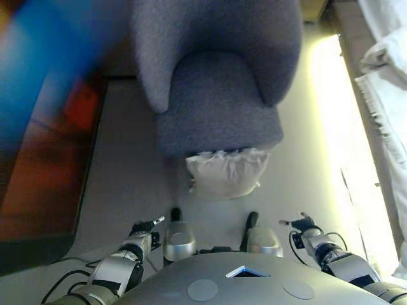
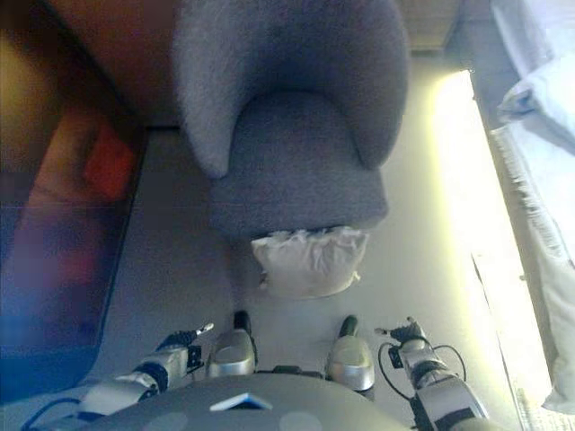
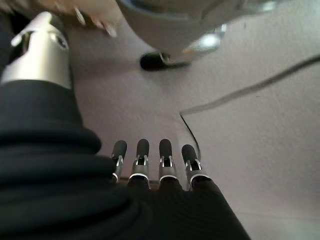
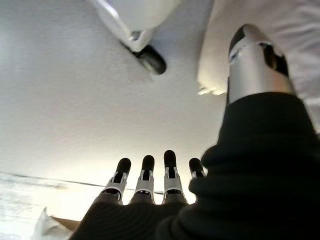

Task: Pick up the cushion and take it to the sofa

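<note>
Writing or labels cannot be made out on anything in view; the left hand [image 1: 145, 230] is held low at the robot's left side, its silver dark-tipped fingers [image 3: 142, 159] straight and side by side, nothing held or touched, only pale carpeted floor [image 3: 260, 130] seen past them; the right hand [image 1: 304, 225] is held low at the right side, its fingers [image 4: 146, 175] likewise straight and relaxed, nothing grasped; the crumpled off-white fabric cushion [image 1: 226, 173] is seen lying on the floor, propped against the front edge of the grey upholstered round-backed sofa chair [image 1: 216, 95], between the two hands and well apart from both; a dark red-brown panel [image 1: 44, 171] is seen at the left.
</note>
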Robot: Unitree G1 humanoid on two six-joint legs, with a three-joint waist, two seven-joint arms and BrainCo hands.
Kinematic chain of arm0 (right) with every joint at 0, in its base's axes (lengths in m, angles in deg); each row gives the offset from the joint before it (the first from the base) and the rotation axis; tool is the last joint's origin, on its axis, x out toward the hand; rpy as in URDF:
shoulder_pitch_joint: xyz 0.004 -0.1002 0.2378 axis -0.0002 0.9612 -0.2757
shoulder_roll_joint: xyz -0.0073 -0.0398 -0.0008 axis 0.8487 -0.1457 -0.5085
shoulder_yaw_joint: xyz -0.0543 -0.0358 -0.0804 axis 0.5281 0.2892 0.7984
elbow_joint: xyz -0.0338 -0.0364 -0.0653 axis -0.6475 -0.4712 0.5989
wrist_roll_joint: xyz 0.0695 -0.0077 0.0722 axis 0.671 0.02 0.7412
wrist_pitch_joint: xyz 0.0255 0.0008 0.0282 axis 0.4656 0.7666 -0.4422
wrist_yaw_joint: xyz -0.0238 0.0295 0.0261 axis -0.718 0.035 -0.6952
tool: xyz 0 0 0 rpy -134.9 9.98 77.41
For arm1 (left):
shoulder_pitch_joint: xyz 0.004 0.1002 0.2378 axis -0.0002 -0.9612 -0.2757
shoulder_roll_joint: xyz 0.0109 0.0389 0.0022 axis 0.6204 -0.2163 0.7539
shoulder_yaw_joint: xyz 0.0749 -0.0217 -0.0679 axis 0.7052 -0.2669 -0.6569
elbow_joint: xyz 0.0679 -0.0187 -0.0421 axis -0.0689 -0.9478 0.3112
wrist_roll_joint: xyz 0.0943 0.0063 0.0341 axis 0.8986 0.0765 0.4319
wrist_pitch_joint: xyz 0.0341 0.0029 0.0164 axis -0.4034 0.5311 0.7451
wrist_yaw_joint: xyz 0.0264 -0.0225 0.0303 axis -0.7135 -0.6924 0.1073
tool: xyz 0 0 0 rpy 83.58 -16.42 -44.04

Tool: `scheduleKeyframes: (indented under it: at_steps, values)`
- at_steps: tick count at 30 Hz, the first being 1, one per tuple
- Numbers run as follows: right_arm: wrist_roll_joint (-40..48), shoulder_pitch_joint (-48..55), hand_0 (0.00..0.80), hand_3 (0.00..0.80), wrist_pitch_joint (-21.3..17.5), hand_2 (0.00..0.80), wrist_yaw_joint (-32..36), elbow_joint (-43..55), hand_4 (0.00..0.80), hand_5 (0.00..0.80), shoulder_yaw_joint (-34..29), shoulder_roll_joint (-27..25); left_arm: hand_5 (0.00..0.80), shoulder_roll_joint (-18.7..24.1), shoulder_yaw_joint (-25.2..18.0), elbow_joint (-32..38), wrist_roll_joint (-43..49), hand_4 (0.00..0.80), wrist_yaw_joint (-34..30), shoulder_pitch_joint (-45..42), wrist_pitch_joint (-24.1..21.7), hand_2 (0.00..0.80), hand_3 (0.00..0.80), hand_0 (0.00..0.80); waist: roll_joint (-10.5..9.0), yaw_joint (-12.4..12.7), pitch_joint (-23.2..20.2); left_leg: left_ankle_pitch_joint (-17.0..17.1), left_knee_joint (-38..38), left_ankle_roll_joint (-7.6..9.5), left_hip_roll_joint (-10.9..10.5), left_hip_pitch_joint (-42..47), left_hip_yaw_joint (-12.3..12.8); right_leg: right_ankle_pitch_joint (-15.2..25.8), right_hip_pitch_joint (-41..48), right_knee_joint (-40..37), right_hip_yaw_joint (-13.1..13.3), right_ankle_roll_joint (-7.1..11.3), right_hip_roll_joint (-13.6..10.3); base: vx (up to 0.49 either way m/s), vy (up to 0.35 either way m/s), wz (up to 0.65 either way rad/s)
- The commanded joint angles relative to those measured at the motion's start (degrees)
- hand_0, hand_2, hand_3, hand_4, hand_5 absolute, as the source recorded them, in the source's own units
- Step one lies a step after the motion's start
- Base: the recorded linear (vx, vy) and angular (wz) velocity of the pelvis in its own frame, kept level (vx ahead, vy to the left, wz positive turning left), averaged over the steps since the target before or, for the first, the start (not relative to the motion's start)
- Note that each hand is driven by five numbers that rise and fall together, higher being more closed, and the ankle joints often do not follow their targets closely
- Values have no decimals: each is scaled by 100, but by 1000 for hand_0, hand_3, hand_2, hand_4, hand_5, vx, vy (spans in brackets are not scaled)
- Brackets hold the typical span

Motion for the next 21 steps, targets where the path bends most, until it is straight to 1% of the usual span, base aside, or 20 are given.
scheduleKeyframes:
  at_steps: [1, 4, 5, 7, 8, 10, 13, 14, 15, 17, 19, 21]
  values:
    - [559, -529, 0, 0, -572, 0, -440, 298, 0, 0, -143, -133, 0, 123, 182, -50, -129, 0, 353, 322, -338, 0, 0, 0, 105, 89, 289, 219, 239, -84, 456, -444, -601, -418, -409, 819, 545, 44, -110, 12, -17, 21]
    - [903, -812, 0, 0, -799, 0, -598, 420, 0, 0, -139, -137, 0, 267, 373, 99, -256, 0, 597, 728, -466, 0, 0, 0, 99, -41, 584, 102, 503, -20, 337, -845, -835, -373, -816, 941, 1106, 150, -164, -88, -108, 37]
    - [1024, -996, 0, 0, -877, 0, -679, 467, 0, 0, -74, -144, 0, 296, 466, 186, -301, 0, 726, 942, -575, 0, 0, 0, 106, -83, 707, 82, 553, -27, 312, -1002, -853, -303, -954, 882, 1179, 159, -178, -244, -139, 35]
    - [1099, -1382, 0, 0, -955, 0, -875, 535, 0, 0, -5, -154, 0, 334, 564, 342, -423, 0, 840, 1260, -788, 0, 0, 0, 123, -119, 909, 69, 642, -72, 312, -1274, -767, -114, -1203, 767, 1084, 219, -296, -241, -117, 11]
    - [1115, -1609, 0, 0, -975, 0, -1010, 605, 0, 0, 25, -163, 0, 347, 629, 454, -484, 0, 911, 1433, -900, 0, 0, 0, 133, -144, 1028, 69, 697, -93, 303, -1425, -734, -7, -1372, 722, 1044, 268, -358, -228, -93, -23]
    - [1132, -2012, 0, 0, -948, 0, -1197, 727, 0, 0, 69, -211, 0, 384, 784, 635, -548, 0, 943, 1756, -1077, 0, 0, 0, 155, -196, 1241, 58, 828, -121, 286, -1745, -712, 101, -1755, 749, 1053, 326, -422, -236, -73, -50]
    - [1157, -2496, 0, 0, -941, 0, -1349, 867, 0, 0, 65, -384, 0, 420, 1007, 899, -553, 0, 960, 2201, -1242, 0, 0, 0, 193, -276, 1520, 99, 942, -160, 298, -2105, -651, 143, -2191, 902, 1020, 355, -458, -172, -35, -46]
    - [1211, -2668, 0, 0, -932, 0, -1387, 896, 0, 0, 38, -536, 0, 604, 977, 1001, -554, 0, 751, 2344, -1227, 0, 0, 0, 234, -315, 1633, 135, 947, -183, 308, -2200, -605, 129, -2337, 996, 968, 353, -468, -140, 50, -15]
    - [1264, -2762, 0, 0, -933, 0, -1364, 897, 0, 0, 5, -653, 0, 712, 989, 1017, -621, 0, 605, 2401, -1540, 0, 0, 0, 265, -321, 1703, 167, 968, -175, 330, -2259, -530, 64, -2458, 1194, 900, 335, -446, -107, 69, -16]
    - [1346, -2737, 0, 0, -1039, 0, -1438, 1037, 0, 0, -81, -734, 0, 663, 1105, 1168, -649, 0, 658, 2257, -2034, 0, 0, 0, 293, -314, 1774, 179, 1039, -159, 354, -2471, -479, 26, -2793, 1411, 869, 321, -409, -66, -7, -31]
    - [1367, -2647, 0, 0, -1193, 0, -1592, 1189, 0, 0, -159, -674, 0, 511, 1246, 1412, -418, 0, 891, 2138, -2350, 0, 0, 0, 297, -331, 1774, 203, 1072, -181, 391, -2803, -511, 45, -3144, 1446, 888, 301, -345, -54, -120, -39]
    - [1382, -2559, 0, 0, -1343, 0, -1709, 1356, 0, 0, -209, -653, 0, 417, 1348, 1664, -158, 0, 1092, 2122, -2573, 0, 0, 0, 308, -370, 1774, 237, 1076, -189, 392, -3149, -537, 66, -3499, 1458, 919, 263, -264, -40, -122, -36]
